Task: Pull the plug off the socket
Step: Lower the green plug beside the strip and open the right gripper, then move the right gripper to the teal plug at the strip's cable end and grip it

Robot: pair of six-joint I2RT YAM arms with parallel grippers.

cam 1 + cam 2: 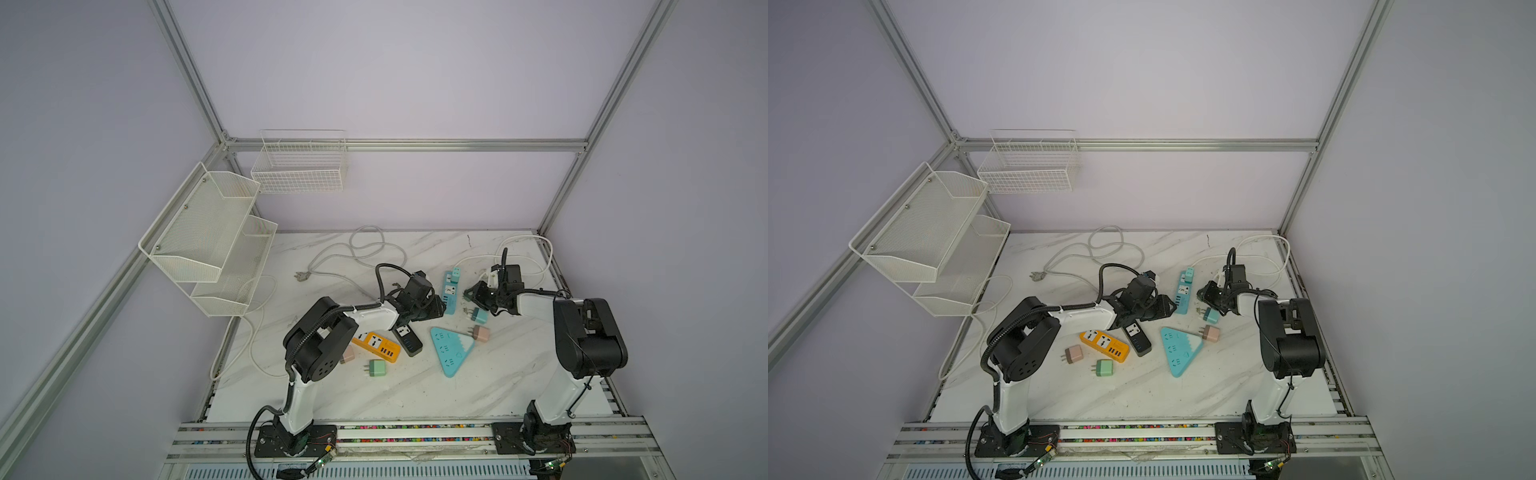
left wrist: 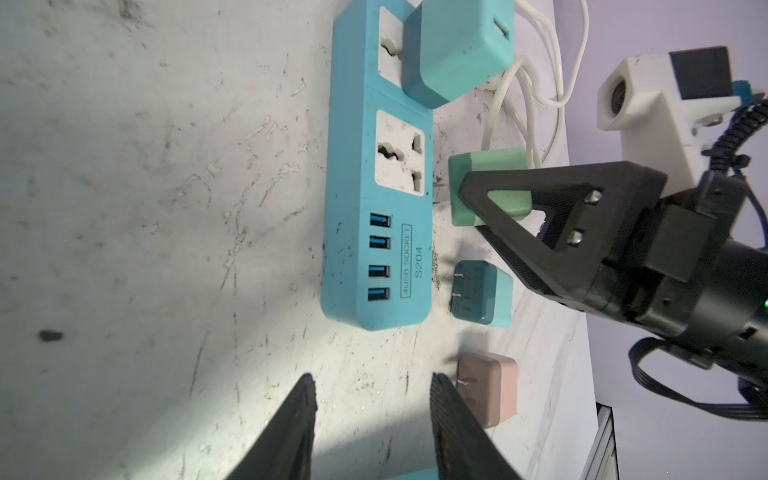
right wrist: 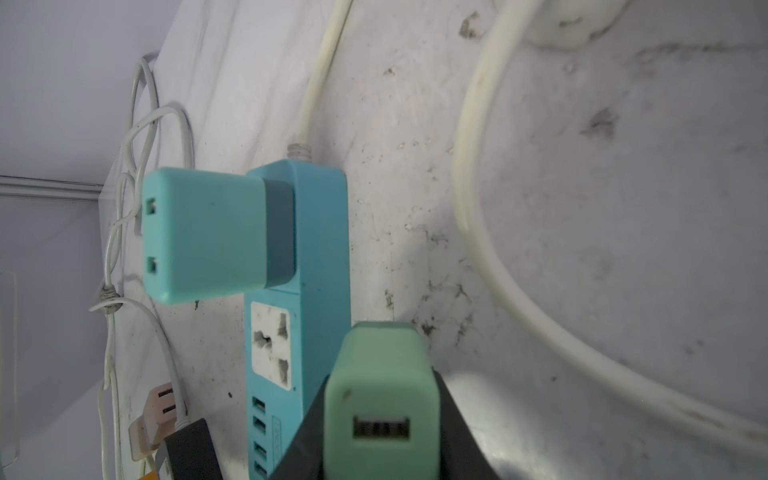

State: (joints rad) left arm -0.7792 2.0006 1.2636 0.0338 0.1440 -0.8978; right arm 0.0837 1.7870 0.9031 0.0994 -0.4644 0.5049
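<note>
A marble-patterned table [image 1: 415,395] lies under me, with lilac walls around it. My right claw [image 1: 470,294] is pinched on the mint-green plug [image 3: 380,395]. I hold it clear of the blue power strip [image 2: 374,249], just to its right, with the prongs pointing at the strip's side. The strip's middle socket [image 2: 399,158] stands bare, and a teal plug [image 2: 457,45] sits in its far socket. My left claw [image 2: 372,390] hangs at the strip's near end, jaws parted with nothing between them. A teal adapter [image 2: 482,295] and a pink adapter [image 2: 490,386] lie on the table right of the strip.
</note>
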